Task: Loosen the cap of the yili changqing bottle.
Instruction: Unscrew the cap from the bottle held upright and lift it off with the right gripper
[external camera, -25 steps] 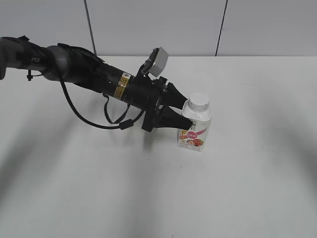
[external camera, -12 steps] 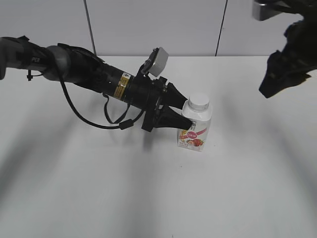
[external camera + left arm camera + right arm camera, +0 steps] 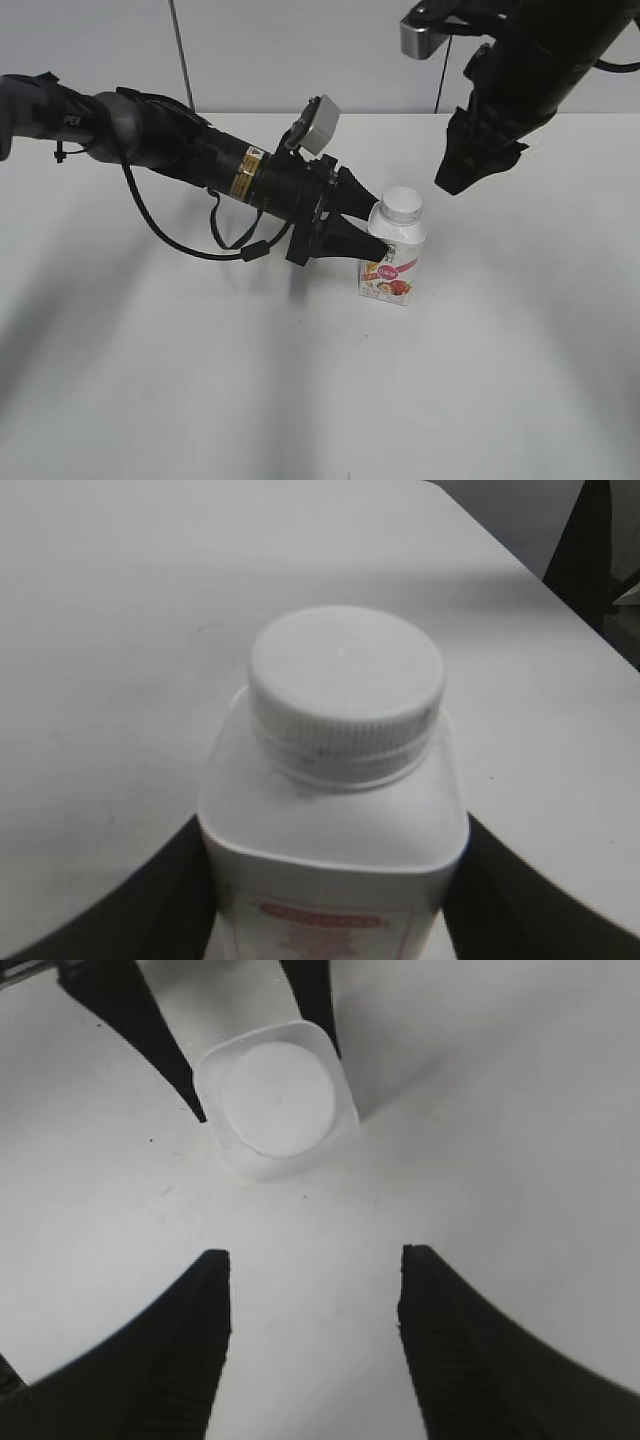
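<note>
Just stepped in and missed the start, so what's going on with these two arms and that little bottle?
The left hand is clamped on the body of the yili changqing bottle, holding it upright on the white table. The right hand hangs open in the air above and to the right of the bottle; its wrist view looks straight down on the cap, with the fingers spread wide and touching nothing. The cap sits on the neck, so loosening has not started yet.

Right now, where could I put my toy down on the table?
In front of the bottle the table is bare, and to its right too. It is crowded at the bottle: the left pincer grips it, and the right pincer hovers above.
</note>
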